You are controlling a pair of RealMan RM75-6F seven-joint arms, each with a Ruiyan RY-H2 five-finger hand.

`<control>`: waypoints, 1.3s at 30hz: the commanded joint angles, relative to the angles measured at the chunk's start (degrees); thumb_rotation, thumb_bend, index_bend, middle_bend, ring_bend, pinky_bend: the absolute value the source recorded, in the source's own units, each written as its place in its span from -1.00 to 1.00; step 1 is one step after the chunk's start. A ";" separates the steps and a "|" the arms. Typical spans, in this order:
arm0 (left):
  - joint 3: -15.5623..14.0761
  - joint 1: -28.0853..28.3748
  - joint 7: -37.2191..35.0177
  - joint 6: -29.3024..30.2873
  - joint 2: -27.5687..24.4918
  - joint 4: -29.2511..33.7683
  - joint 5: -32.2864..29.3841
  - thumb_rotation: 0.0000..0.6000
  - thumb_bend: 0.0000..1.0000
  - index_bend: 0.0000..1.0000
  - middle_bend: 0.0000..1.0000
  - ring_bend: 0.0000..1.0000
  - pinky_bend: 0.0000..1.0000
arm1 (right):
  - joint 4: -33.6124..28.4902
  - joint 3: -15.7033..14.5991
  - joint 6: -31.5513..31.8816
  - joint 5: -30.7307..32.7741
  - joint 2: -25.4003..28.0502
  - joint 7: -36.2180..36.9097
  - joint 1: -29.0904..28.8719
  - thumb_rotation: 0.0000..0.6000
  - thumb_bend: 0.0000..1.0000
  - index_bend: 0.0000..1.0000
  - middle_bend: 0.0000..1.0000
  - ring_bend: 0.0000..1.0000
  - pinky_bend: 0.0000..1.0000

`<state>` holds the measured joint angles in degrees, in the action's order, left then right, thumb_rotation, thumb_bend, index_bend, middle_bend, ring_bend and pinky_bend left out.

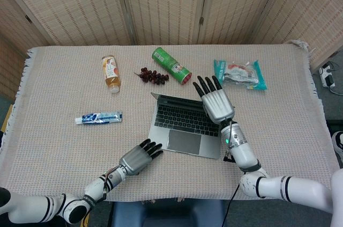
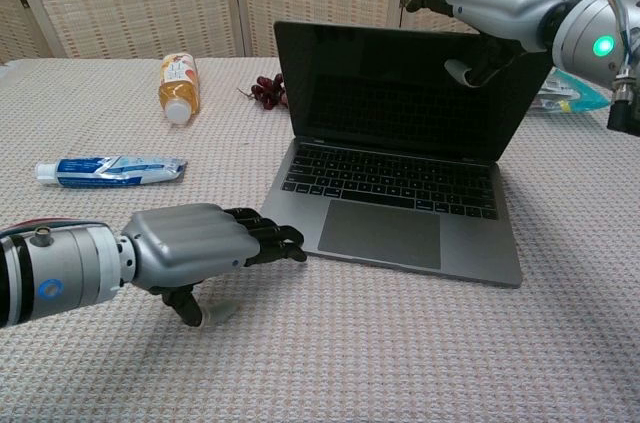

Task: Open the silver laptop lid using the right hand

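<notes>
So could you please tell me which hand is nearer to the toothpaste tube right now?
Left. The left hand rests on the cloth in front of the toothpaste tube, slightly to its right. The right hand is on the laptop lid's top edge, beyond the keyboard.

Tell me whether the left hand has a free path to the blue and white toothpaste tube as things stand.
Probably yes. The left hand rests open near the silver laptop's front left corner, and only bare woven tablecloth lies between it and the blue and white toothpaste tube. Nothing stands in the way.
</notes>
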<state>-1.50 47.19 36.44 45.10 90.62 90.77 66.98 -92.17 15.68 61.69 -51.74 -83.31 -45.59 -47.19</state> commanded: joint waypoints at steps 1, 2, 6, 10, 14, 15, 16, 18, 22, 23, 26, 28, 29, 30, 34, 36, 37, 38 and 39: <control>-0.14 0.15 0.21 0.09 -0.01 0.09 -0.35 1.00 0.10 -1.00 -1.00 -1.00 -1.00 | 1.74 1.07 -1.15 1.70 0.91 1.08 -0.88 1.00 0.16 -1.00 -1.00 -1.00 -1.00; -0.20 0.21 0.36 0.17 -0.05 0.12 -0.49 1.00 0.10 -1.00 -1.00 -1.00 -1.00 | 2.37 1.47 -1.52 2.49 1.18 1.47 -1.18 1.00 0.16 -1.00 -1.00 -1.00 -1.00; -0.42 0.29 0.53 0.49 -0.18 0.46 -0.84 1.00 0.10 -1.00 -1.00 -1.00 -1.00 | 4.85 2.65 -2.56 5.27 1.68 2.36 -2.23 1.00 0.16 -1.00 -1.00 -1.00 -1.00; -0.62 0.42 0.67 0.74 -0.23 0.64 -1.03 1.00 0.10 -1.00 -1.00 -1.00 -1.00 | 7.79 2.79 -3.42 7.97 1.58 2.01 -3.32 1.00 0.16 -1.00 -1.00 -1.00 -1.00; -0.70 0.58 0.74 1.02 -0.25 0.82 -1.09 1.00 0.10 -1.00 -1.00 -1.00 -1.00 | 10.57 2.89 -3.97 10.60 1.12 2.02 -4.19 1.00 0.16 -1.00 -1.00 -1.00 -1.00; -0.72 0.61 0.75 1.09 -0.28 0.87 -1.11 1.00 0.10 -1.00 -1.00 -1.00 -1.00 | 11.17 2.86 -4.07 11.01 1.05 2.03 -4.34 1.00 0.16 -1.00 -1.00 -1.00 -1.00; -0.74 0.64 0.77 1.14 -0.32 0.92 -1.15 1.00 0.10 -1.00 -1.00 -1.00 -1.00 | 11.74 2.88 -4.15 11.42 0.98 2.13 -4.47 1.00 0.16 -1.00 -1.00 -1.00 -1.00; -0.79 0.69 0.87 1.33 -0.41 1.06 -1.22 1.00 0.10 -1.00 -1.00 -1.00 -1.00 | 12.99 2.94 -4.34 12.40 0.83 2.34 -4.75 1.00 0.16 -1.00 -1.00 -1.00 -1.00; -0.88 0.68 0.99 1.80 -0.68 1.43 -1.34 1.00 0.10 -1.00 -1.00 -1.00 -1.00 | 14.09 2.70 -4.89 13.20 0.95 2.76 -5.13 1.00 0.16 -1.00 -1.00 -1.00 -1.00; -0.91 0.68 1.09 1.97 -0.77 1.57 -1.33 1.00 0.10 -1.00 -1.00 -1.00 -1.00 | 13.79 2.51 -5.02 12.73 1.18 3.24 -5.10 1.00 0.16 -1.00 -1.00 -1.00 -1.00; -0.88 0.62 1.04 2.56 -1.28 2.34 -1.05 1.00 0.10 -1.00 -1.00 -1.00 -1.00 | 11.06 2.21 -4.86 10.05 2.50 5.86 -4.41 1.00 0.16 -1.00 -1.00 -1.00 -1.00; -0.81 0.34 0.75 3.47 -1.81 3.27 -0.46 1.00 0.10 -1.00 -1.00 -1.00 -1.00 | 8.25 1.89 -4.12 7.56 3.89 7.73 -3.52 1.00 0.16 -1.00 -1.00 -1.00 -1.00; -0.79 0.05 0.43 4.25 -2.35 4.07 0.15 1.00 0.10 -1.00 -1.00 -1.00 -1.00 | 5.98 1.56 -3.56 5.79 5.07 9.01 -2.74 1.00 0.16 -1.00 -1.00 -1.00 -1.00; -0.77 -0.26 0.03 4.93 -2.86 4.75 0.63 1.00 0.10 -1.00 -1.00 -1.00 -1.00 | 4.13 1.34 -3.10 4.41 6.06 10.16 -2.04 1.00 0.16 -1.00 -1.00 -1.00 -1.00; -0.62 -2.57 -3.72 8.73 -6.37 8.12 2.93 1.00 0.10 -1.00 -1.00 -1.00 -1.00 | -4.31 -0.03 -0.78 -2.92 11.73 17.05 2.39 1.00 0.16 -1.00 -1.00 -1.00 -1.00; -0.51 -3.79 -6.07 10.33 -8.48 9.42 3.60 1.00 0.10 -1.00 -1.00 -1.00 -1.00 | -7.10 -1.06 0.97 -6.33 14.18 19.59 4.70 1.00 0.16 -1.00 -1.00 -0.99 -1.00; -0.46 -4.49 -7.33 11.27 -9.47 9.84 4.04 1.00 0.10 -1.00 -1.00 -1.00 -1.00 | -8.39 -1.71 1.80 -7.88 15.38 20.70 5.88 1.00 0.16 -1.00 -1.00 -0.99 -1.00; -0.39 -5.49 -9.13 12.68 -10.75 10.14 4.80 1.00 0.10 -1.00 -1.00 -1.00 -1.00 | -10.03 -2.71 2.75 -9.89 17.00 22.09 7.46 1.00 0.16 -1.00 -1.00 -0.98 -1.00; -0.33 -6.28 -10.50 13.74 -11.71 10.29 5.27 1.00 0.10 -1.00 -1.00 -1.00 -1.00 | -11.09 -3.54 3.45 -11.42 18.20 23.08 8.66 1.00 0.16 -1.00 -1.00 -0.97 -1.00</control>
<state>-2.03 42.88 28.79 56.38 81.32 99.90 70.80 -99.34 14.51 62.45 -58.83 -68.97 -26.22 -42.27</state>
